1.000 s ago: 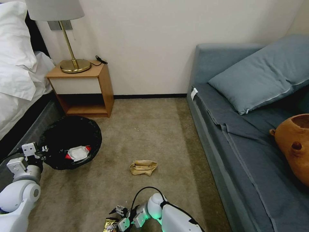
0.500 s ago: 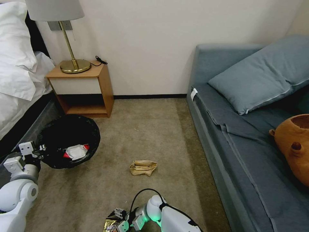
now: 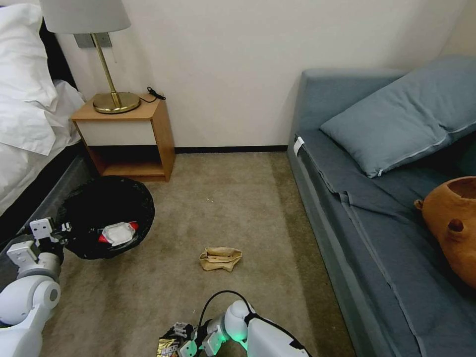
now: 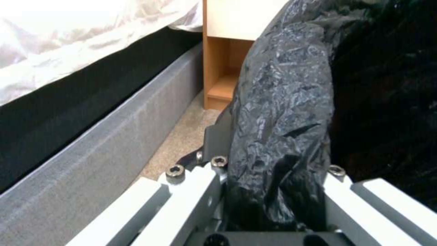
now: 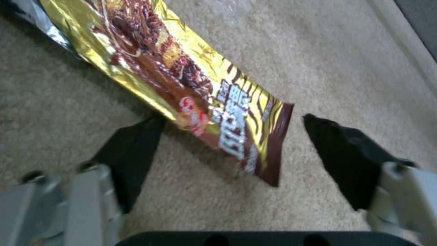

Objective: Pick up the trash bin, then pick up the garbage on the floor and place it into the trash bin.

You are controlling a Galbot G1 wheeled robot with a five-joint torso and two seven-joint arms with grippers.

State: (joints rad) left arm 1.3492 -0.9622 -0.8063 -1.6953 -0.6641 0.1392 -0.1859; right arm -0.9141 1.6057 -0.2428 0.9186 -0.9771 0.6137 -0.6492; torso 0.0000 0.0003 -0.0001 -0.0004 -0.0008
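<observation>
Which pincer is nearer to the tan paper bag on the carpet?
Right. The right pincer is low over the carpet, at the candy wrapper, with the paper bag farther ahead. The left pincer is farther aside, holding the trash bin.

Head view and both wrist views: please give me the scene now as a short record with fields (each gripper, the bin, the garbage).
left gripper: shut on the liner rim of the trash bin, at the robot's left beside the bed
right gripper: open, low over the carpet, fingers on either side of the end of the candy wrapper
trash bin contents: red-and-white snack packet
garbage on floor: candy wrapper, tan paper bag
</observation>
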